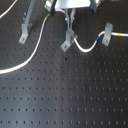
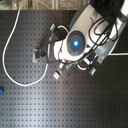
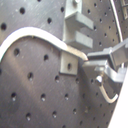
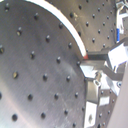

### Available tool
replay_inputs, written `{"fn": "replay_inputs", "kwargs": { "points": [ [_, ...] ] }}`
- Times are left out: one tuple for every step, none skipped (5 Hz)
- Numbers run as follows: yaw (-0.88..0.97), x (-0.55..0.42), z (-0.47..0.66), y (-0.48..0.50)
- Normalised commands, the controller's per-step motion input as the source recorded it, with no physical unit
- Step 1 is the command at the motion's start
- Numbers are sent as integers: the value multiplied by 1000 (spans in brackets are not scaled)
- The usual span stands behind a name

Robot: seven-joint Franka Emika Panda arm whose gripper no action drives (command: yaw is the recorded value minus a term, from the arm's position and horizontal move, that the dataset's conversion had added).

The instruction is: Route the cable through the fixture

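The table (image 1: 75, 95) is the biggest thing here, a black matte metal board spreading across both exterior views with a regular grid of small holes. Over it the robot arm (image 2: 75, 42) is leaning in, its smooth white shell glowing with a blue light in the second exterior view.

The cable (image 1: 35, 52) is lying across the board as a thin white flexible cord. In the first exterior view it is sweeping up from the first exterior view's left edge in a long curve, dipping in a loop between the middle clip (image 1: 68, 40) and the right clip (image 1: 106, 36), and running off to the first exterior view's right with blue and yellow bands.

Three small grey metal clips are standing in a row; the left clip (image 1: 24, 34) is sitting apart from the cord.

The end effector (image 3: 97, 64) is hovering right at the middle clip. In the first wrist view its fingers appear to be pinching the cord just beside the bracket, the cord running away lengthwise from the fingertips over open board, away from the clip's slot. I judge the next move depends on lowering that held stretch into the slot.
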Motion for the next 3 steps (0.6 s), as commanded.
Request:
{"fn": "replay_inputs", "kwargs": {
  "points": [
    [0,-11,0,-1],
    [0,-43,-250,33],
    [-51,-3,-420,-3]
  ]
}}
